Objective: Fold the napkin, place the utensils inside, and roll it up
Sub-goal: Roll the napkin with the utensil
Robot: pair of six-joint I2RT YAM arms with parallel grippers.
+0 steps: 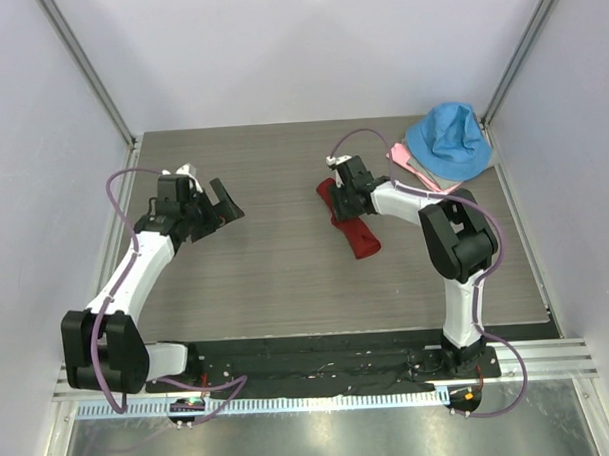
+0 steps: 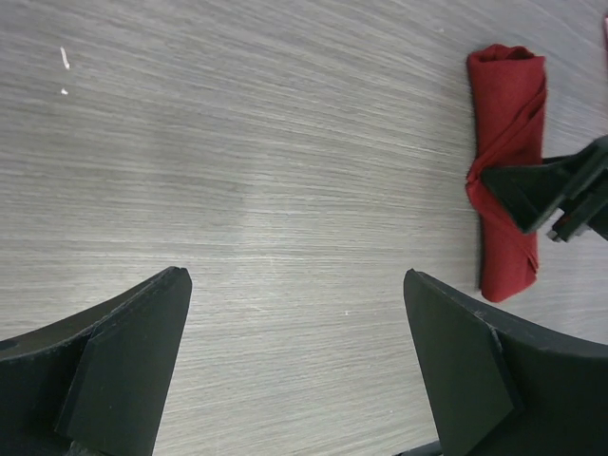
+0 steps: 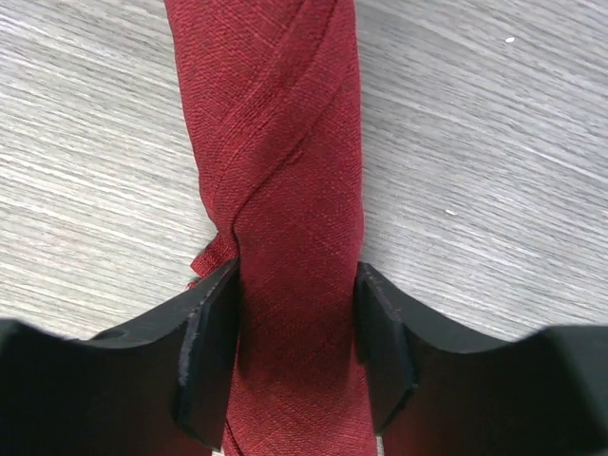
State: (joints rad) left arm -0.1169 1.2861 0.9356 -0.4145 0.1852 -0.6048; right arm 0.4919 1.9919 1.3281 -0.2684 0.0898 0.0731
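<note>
**Clerk:** Item one, right pincer (image 3: 296, 353). How is it entered?

**Checker:** Entered as opening around the napkin (image 3: 275, 142). The roll lies between the two black fingers (image 3: 207, 353), with cloth touching both inner faces. The fingers are set across the roll, partway along its length.

**Clerk:** Item two, the napkin itself?

**Checker:** Dark red cloth, rolled into a narrow bundle, with a diagonal wrap edge showing on top. It is laid flat and slanted on the bench (image 1: 286, 279), right of centre. A small flap of cloth is seen poking out beside one finger.

**Clerk:** Handling?

**Checker:** Judged light, soft and woven, not slippery. The roll is likely to be flattened by a hard squeeze and loosened if dragged by one end. It is best taken across its width near the middle, over the wrap edge, so that the roll is kept shut. Any stiffness would be owed to something inside.

**Clerk:** Is the fork recorded?

**Checker:** No fork is seen in any view. Whether one is wrapped inside cannot be told.

**Clerk:** Item three, left pincer (image 1: 220, 205)?

**Checker:** Spread wide, nothing held. It is poised over bare bench on the left, well apart from the napkin.

**Clerk:** Remainder?

**Checker:** A bright blue bucket hat is set at the far right corner, with a pale pink cloth (image 1: 407, 164) partly beneath it. Both are apart from the roll.
</note>
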